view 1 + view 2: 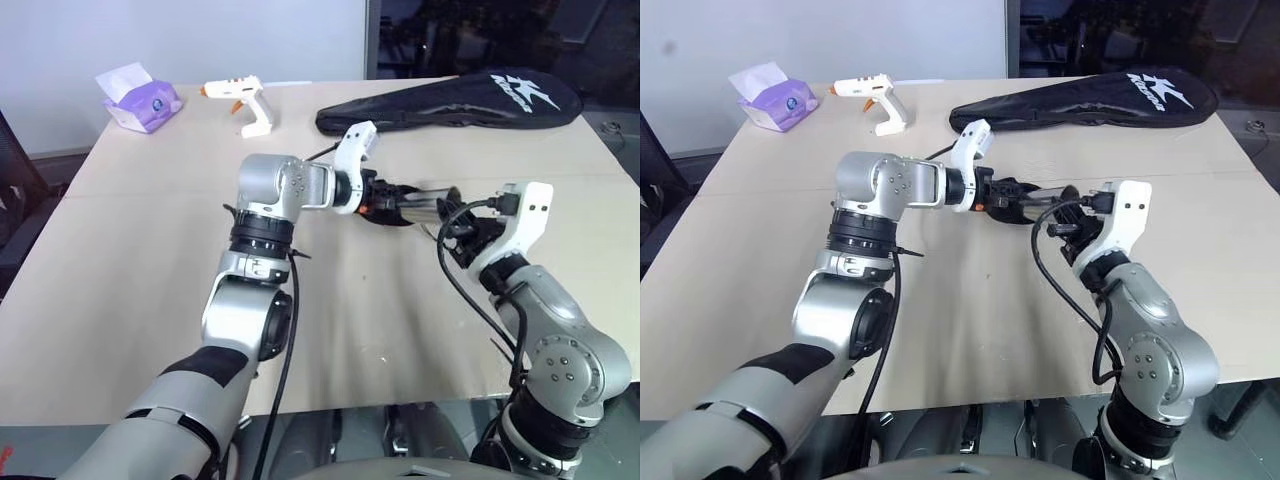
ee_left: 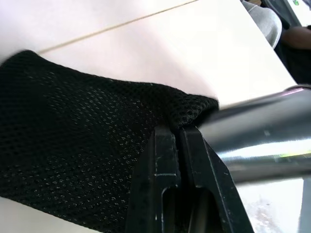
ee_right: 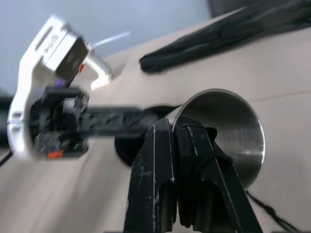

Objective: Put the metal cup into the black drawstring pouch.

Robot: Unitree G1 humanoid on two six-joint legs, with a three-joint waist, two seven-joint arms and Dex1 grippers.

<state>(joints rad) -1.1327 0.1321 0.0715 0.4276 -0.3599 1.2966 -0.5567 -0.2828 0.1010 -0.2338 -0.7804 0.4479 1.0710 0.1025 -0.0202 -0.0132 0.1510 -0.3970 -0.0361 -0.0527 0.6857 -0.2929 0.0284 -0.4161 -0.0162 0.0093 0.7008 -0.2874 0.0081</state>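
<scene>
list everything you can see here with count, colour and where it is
metal cup: 1, shiny silver, lying sideways mid-table, rim pinched by the right gripper, its other end at the pouch mouth
black drawstring pouch: 1, black mesh, mid-table, mouth edge pinched by the left gripper
racket case: 1, black with white lettering, far right of the table
glue gun: 1, white with orange tip, far side, left of the case
tissue pack: 1, purple with white tissue, far left corner
table: 1, beige
left gripper: 1, black fingers, shut on the pouch
right gripper: 1, black fingers, shut on the cup rim
</scene>
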